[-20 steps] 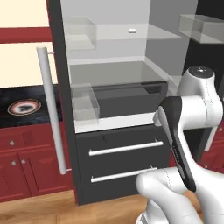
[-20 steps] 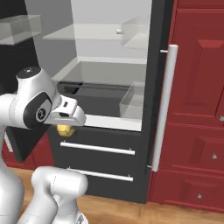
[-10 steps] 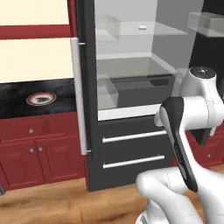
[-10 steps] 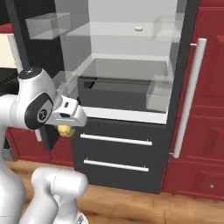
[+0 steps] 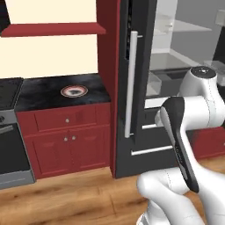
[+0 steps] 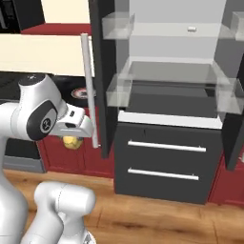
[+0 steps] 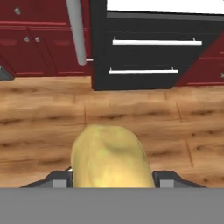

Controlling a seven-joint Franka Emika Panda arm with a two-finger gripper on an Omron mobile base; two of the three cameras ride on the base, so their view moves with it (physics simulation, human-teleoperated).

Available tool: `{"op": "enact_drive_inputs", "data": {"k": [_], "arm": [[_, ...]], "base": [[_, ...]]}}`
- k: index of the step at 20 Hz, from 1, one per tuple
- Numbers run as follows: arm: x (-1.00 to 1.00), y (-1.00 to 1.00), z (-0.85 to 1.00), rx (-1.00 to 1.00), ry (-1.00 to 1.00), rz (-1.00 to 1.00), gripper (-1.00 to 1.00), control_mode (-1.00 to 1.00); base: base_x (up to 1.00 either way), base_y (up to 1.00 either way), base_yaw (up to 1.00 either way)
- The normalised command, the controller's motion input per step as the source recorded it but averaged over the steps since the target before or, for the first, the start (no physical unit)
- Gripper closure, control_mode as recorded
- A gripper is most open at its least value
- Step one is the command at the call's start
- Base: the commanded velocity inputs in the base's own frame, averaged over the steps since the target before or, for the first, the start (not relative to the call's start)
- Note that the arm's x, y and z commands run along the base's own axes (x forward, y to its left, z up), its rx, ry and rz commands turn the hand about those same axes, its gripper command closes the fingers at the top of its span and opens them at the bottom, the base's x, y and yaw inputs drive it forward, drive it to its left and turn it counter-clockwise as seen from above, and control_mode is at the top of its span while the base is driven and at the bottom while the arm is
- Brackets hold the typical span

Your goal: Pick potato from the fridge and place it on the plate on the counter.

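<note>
My gripper (image 6: 72, 138) hangs low in front of the dark red cabinets, left of the open fridge (image 6: 167, 119), shut on the yellow-tan potato (image 6: 71, 142). In the hand view the potato (image 7: 111, 157) sits between the fingertips over the wooden floor, with the fridge drawers (image 7: 153, 57) beyond it. The plate (image 5: 74, 91), with its orange-red rim and black centre, lies on the black marbled counter (image 5: 44, 94), left of the fridge door's silver handle (image 5: 132, 83). A slice of the plate (image 6: 78, 93) peeks out behind my arm.
A black stove (image 5: 9, 140) adjoins the counter on the left. The open fridge door (image 5: 136, 88) stands between the counter and the fridge interior. A small white block (image 6: 191, 29) rests on an upper glass shelf. Wooden floor (image 5: 66, 197) lies in front.
Both base views have shifted: the base has driven left, so the fridge slid right and the counter with the plate came toward the centre. The potato stays in the shut gripper.
</note>
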Motion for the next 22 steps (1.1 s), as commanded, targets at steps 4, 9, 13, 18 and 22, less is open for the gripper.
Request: {"op": "enact_drive_inputs", "data": {"k": [4,9,13,18,22], "arm": [[0.00,0.00,0.00,0.00,0.00,0.00,1.00,1.00],[0.00,0.00,0.00,0.00,0.00,0.00,1.00,1.00],[0.00,0.00,0.00,0.00,0.00,0.00,1.00,1.00],[0.00,0.00,0.00,0.00,0.00,0.00,1.00,1.00],[0.00,0.00,0.00,0.00,0.00,0.00,1.00,1.00]], "base": [[-0.03,1.00,-0.23],[0.25,1.00,-0.16],[0.71,1.00,-0.02],[0.94,0.99,0.00],[1.00,0.60,-0.18]]}}
